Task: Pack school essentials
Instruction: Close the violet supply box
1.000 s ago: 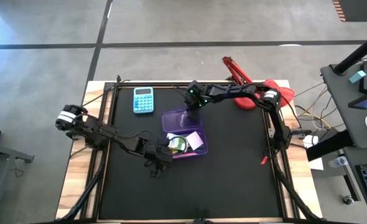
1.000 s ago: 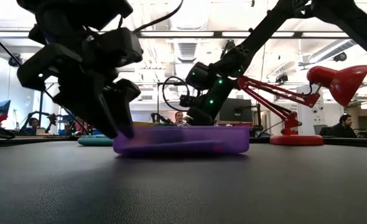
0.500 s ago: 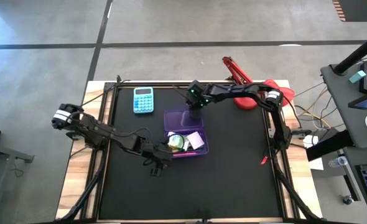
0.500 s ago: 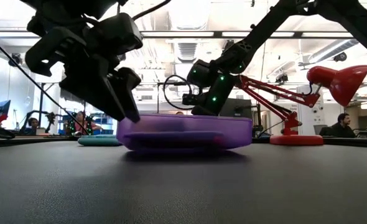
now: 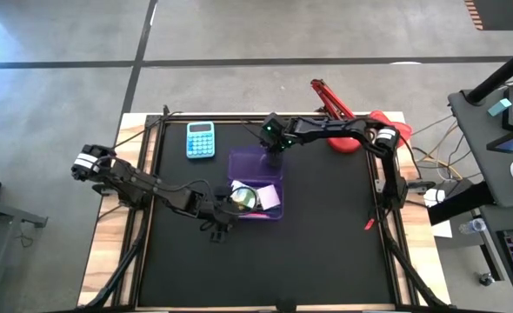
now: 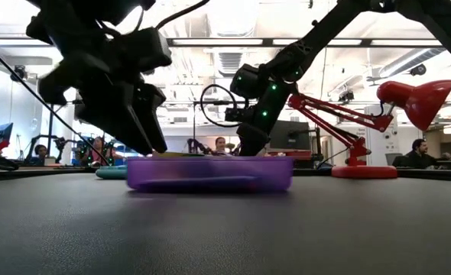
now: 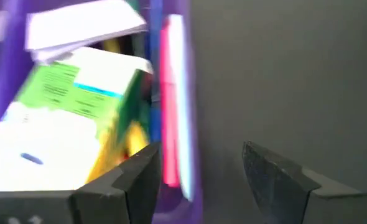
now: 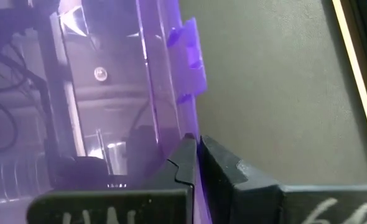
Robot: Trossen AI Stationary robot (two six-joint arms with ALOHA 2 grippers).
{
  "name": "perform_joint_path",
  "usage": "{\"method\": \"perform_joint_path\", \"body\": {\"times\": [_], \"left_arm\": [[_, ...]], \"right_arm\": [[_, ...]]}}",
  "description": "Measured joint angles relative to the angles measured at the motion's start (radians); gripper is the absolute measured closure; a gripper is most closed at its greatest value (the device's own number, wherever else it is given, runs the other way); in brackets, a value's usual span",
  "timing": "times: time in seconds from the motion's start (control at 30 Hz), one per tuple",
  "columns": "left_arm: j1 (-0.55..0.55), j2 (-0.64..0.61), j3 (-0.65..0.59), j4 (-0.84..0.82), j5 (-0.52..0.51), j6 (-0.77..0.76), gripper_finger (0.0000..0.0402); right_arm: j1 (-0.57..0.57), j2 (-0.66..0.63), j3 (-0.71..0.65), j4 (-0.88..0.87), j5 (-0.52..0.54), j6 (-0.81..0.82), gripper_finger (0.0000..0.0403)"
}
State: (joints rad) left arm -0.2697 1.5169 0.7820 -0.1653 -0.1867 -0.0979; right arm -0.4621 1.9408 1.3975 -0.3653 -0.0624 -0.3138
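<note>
A translucent purple case (image 5: 256, 184) lies open on the black mat, flat on its base in the low view (image 6: 210, 173). Its tray holds a green-and-white packet (image 7: 71, 93), a white square (image 7: 84, 28) and a pink pen (image 7: 170, 93). My right gripper (image 5: 274, 148) is at the far edge of the lid (image 5: 255, 163), shut on it. My left gripper (image 5: 224, 209) is open at the tray's near-left corner. In the left wrist view the purple wall (image 7: 185, 143) runs between its fingers. My right gripper (image 8: 197, 152) pinches the lid's thin far edge (image 8: 193, 127) between its two fingers, beside the clasp (image 8: 193, 46). It comes slanting down from the table's far right. My left gripper (image 7: 199, 180) straddles the tray wall; whether a finger touches it, I cannot tell.
A light-blue calculator (image 5: 200, 139) lies far-left of the case. A red desk lamp (image 5: 361, 130) stands at the far right edge. A small red object (image 5: 369, 224) lies near the mat's right edge. People sit in the room beyond the table.
The case rose and tipped half a second ago, then settled flat again, a little toward the table's left. My left gripper stayed at its near-left corner and shifted slightly with it. My right gripper kept its hold on the lid's edge.
</note>
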Motion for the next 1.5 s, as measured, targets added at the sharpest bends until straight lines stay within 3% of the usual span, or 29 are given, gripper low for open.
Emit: {"method": "perform_joint_path", "body": {"times": [0.23,0.4,0.63,0.7,1.13,1.23,1.4,1.5], "left_arm": [[0.000,-0.010,0.001,-0.011,-0.066,-0.017,0.0197],[0.000,-0.076,0.001,-0.038,-0.204,-0.019,0.0197],[0.012,-0.205,-0.004,-0.201,-0.635,-0.054,0.0197],[0.035,-0.231,-0.019,-0.206,-0.679,-0.054,0.0197],[0.282,-0.273,-0.236,-0.035,-0.596,-0.166,0.0197],[0.349,-0.275,-0.261,0.003,-0.526,-0.185,0.0197],[0.483,-0.280,-0.319,0.124,-0.313,-0.184,0.0197],[0.563,-0.289,-0.353,0.187,-0.272,-0.185,0.0197]], "right_arm": [[0.013,-0.001,0.000,-0.005,0.018,0.007,0.0395],[0.018,-0.002,-0.001,-0.006,0.018,0.013,0.0395],[0.035,-0.005,-0.001,-0.017,0.043,0.009,0.0395],[0.042,-0.005,-0.001,-0.021,0.045,0.009,0.0395],[0.086,-0.057,-0.001,-0.043,0.134,-0.002,0.0394],[0.094,-0.080,-0.001,-0.051,0.144,-0.002,0.0394],[0.121,-0.104,-0.001,-0.050,0.159,-0.002,0.0394],[0.144,-0.113,-0.001,-0.062,0.177,-0.010,0.0394]]}}
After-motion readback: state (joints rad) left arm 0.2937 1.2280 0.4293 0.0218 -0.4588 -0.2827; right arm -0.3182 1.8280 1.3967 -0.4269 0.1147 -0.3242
